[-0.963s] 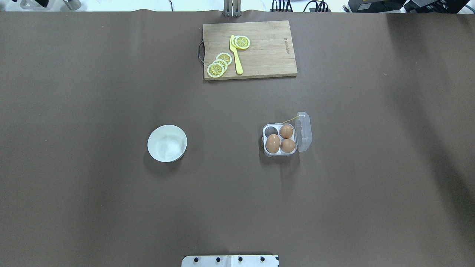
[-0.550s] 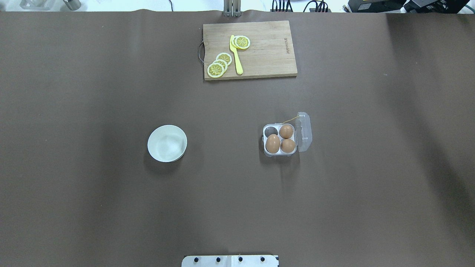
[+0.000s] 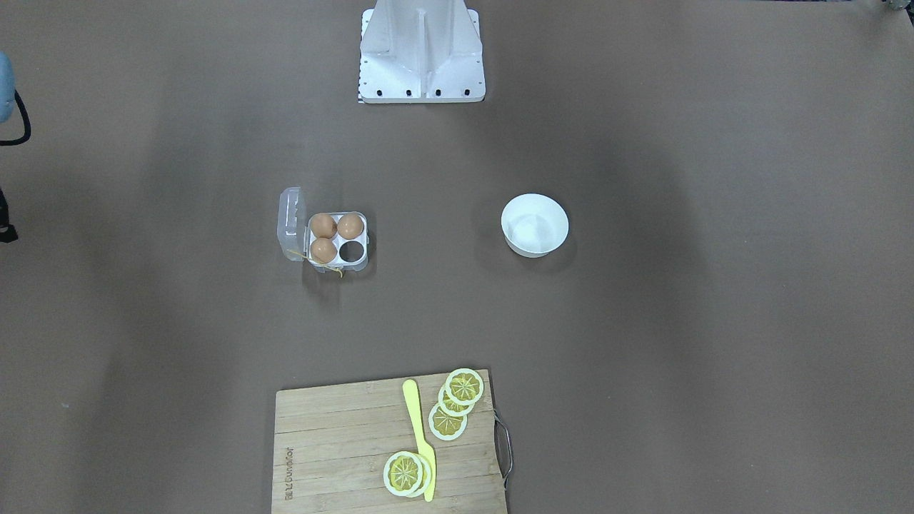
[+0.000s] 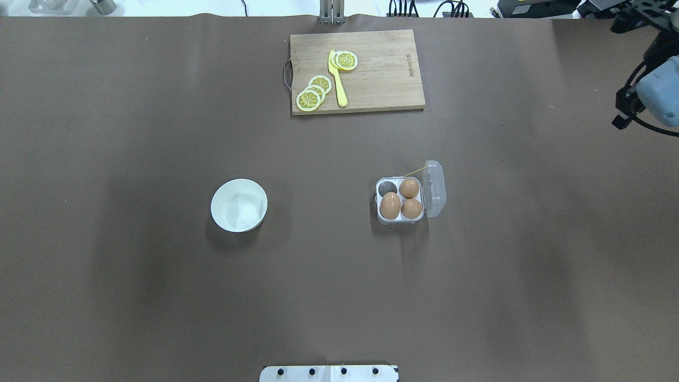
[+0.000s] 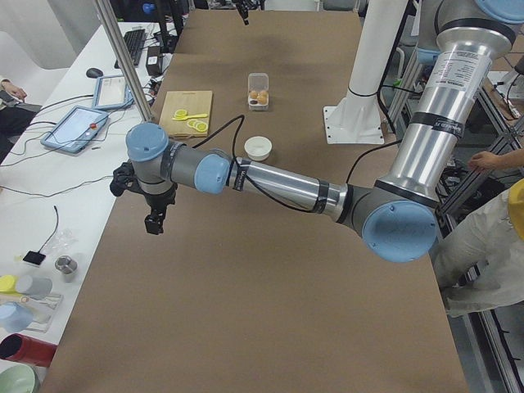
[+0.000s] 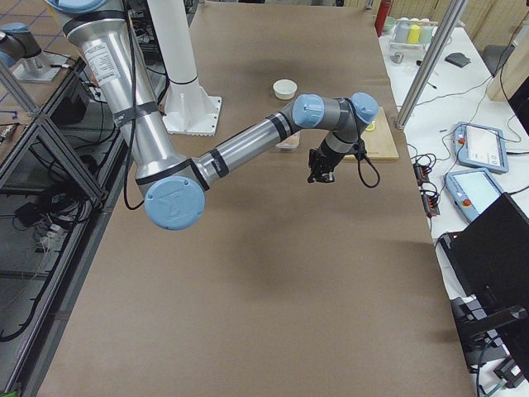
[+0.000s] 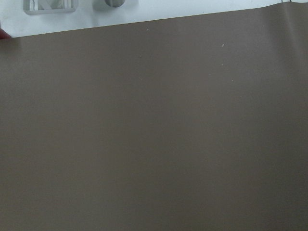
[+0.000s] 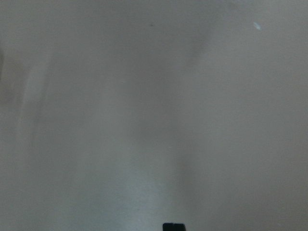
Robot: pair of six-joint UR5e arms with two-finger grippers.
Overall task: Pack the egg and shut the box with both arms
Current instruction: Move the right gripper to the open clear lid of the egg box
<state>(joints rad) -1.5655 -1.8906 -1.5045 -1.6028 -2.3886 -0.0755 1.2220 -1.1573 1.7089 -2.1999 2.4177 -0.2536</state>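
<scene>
Newly in at the overhead frame's edge, well apart from the box on its lid side: the right arm, absent a second ago. Otherwise unchanged. Judged an opening approach, with no grasp yet made.

Box open on the desk, lid thrown back. Three look-alike brown eggs seated inside, one cell bare beside them. No loose egg to be found, and the task's own egg not to be told from the other two.

Left arm far off from the box, beyond the bowl, outside the overhead frame.

Right fingers and left fingers shown only small and side-on: apart or together, cannot tell. Wrist views filled with blank desk, the right one blurred.
</scene>
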